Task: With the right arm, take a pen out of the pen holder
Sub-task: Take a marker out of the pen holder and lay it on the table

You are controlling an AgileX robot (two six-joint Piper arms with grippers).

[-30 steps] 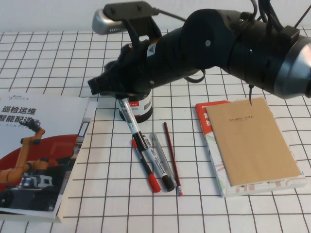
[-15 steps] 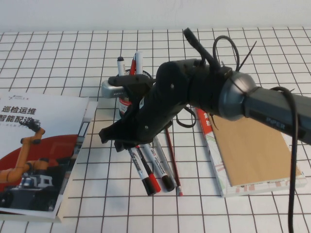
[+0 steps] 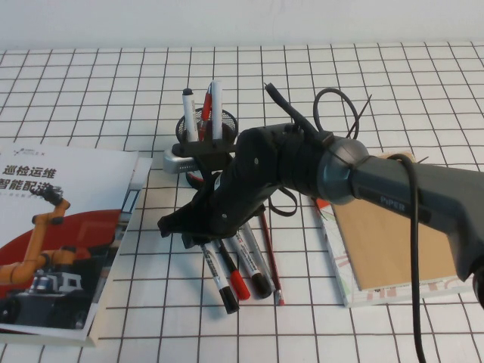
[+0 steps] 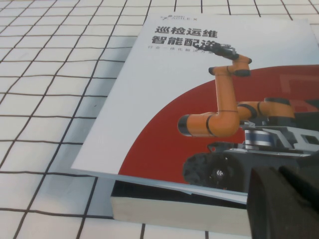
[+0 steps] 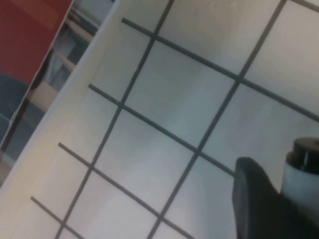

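Observation:
The black mesh pen holder (image 3: 203,141) stands behind the right arm, with two white markers and a red pen upright in it. My right gripper (image 3: 203,234) hangs low over the table in front of the holder, shut on a white marker with a black cap (image 3: 221,281) that slants down toward the table's near edge. In the right wrist view one dark finger (image 5: 251,199) presses against the marker's white barrel (image 5: 301,179). My left gripper (image 4: 281,199) shows only as a dark block over the left book's corner.
A red-capped marker (image 3: 239,284), a black-capped marker (image 3: 255,272) and a red pencil (image 3: 269,253) lie just right of the held marker. A large robot book (image 3: 53,242) lies at the left. A brown notebook (image 3: 393,227) rests on another book at the right.
The right arm has swung down and away from the holder, carrying the marker low beside the loose pens. The holder, partly hidden a second ago, now shows more.

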